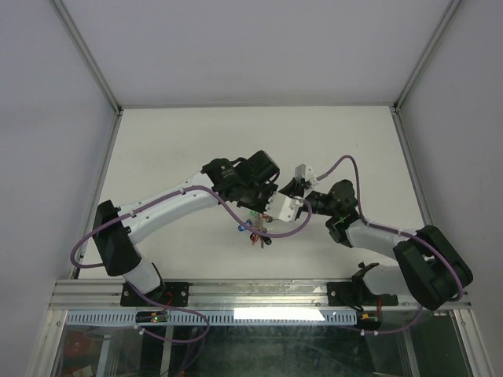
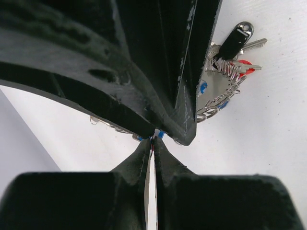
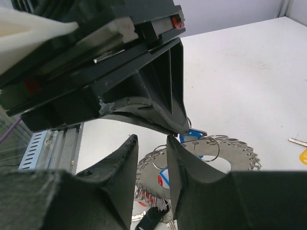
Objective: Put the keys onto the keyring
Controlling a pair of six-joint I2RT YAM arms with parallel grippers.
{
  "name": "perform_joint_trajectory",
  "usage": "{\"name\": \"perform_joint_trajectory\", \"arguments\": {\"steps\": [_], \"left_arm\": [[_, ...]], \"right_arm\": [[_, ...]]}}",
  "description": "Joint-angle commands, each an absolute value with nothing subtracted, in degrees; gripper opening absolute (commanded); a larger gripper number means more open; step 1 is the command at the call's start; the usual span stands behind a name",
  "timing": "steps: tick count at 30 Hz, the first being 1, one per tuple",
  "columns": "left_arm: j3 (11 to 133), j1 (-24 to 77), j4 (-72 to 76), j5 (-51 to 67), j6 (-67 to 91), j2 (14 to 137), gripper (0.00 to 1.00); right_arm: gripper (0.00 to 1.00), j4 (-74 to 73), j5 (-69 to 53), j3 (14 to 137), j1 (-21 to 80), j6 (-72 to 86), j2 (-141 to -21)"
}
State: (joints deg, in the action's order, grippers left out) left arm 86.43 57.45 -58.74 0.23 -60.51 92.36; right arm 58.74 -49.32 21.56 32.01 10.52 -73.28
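Note:
The keyring [image 2: 221, 91], a wide silver ring fringed with small split rings, keys and red and blue tags, hangs below my left gripper [image 2: 152, 143]. That gripper is shut on the ring's thin metal edge. In the top view it dangles [image 1: 253, 232] under both hands over the table's middle. My right gripper [image 3: 151, 143] stands open right against the left one, its fingers [image 3: 178, 158] on either side of a small split ring at the keyring's [image 3: 230, 155] rim. A blue tag [image 3: 194, 134] shows at the left fingertips. One key [image 3: 298, 142] with a yellow tag lies on the table, far right.
A black fob [image 2: 235, 39] hangs among the keyring's keys. The white table [image 1: 196, 149] is walled by white panels on three sides. An aluminium rail [image 1: 259, 294] runs along the near edge by the arm bases.

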Motion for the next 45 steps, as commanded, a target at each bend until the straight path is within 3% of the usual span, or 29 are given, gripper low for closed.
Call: {"name": "perform_joint_trajectory", "arguments": {"steps": [1, 23, 27, 30, 36, 41, 45], "left_arm": [[88.99, 58.35, -57.62, -0.23, -61.5, 90.46, 0.0], [89.55, 58.44, -57.57, 3.05, -62.31, 89.74, 0.0], [89.48, 58.4, -57.31, 3.65, -62.48, 89.66, 0.0], [89.48, 58.4, -57.18, 4.08, -62.64, 89.43, 0.0], [87.14, 58.36, -55.02, 3.73, -62.16, 87.28, 0.0], [82.12, 58.23, -50.43, 2.23, -60.36, 83.15, 0.27], [78.23, 57.03, -48.62, 3.75, -58.21, 79.55, 0.32]], "right_arm": [[0.33, 62.76, -48.68, 23.74, 32.43, 10.17, -73.63], [0.29, 62.07, -47.39, 24.93, 32.69, 5.71, -77.71], [0.2, 62.19, -48.46, 25.24, 32.62, 5.36, -78.19], [0.01, 62.22, -49.82, 24.93, 32.62, 4.08, -78.16], [0.0, 62.84, -48.42, 22.43, 32.49, 0.98, -75.89], [0.0, 65.21, -47.61, 20.7, 31.3, 1.42, -74.87], [0.0, 69.82, -48.37, 19.1, 30.22, 2.69, -74.88]]}}
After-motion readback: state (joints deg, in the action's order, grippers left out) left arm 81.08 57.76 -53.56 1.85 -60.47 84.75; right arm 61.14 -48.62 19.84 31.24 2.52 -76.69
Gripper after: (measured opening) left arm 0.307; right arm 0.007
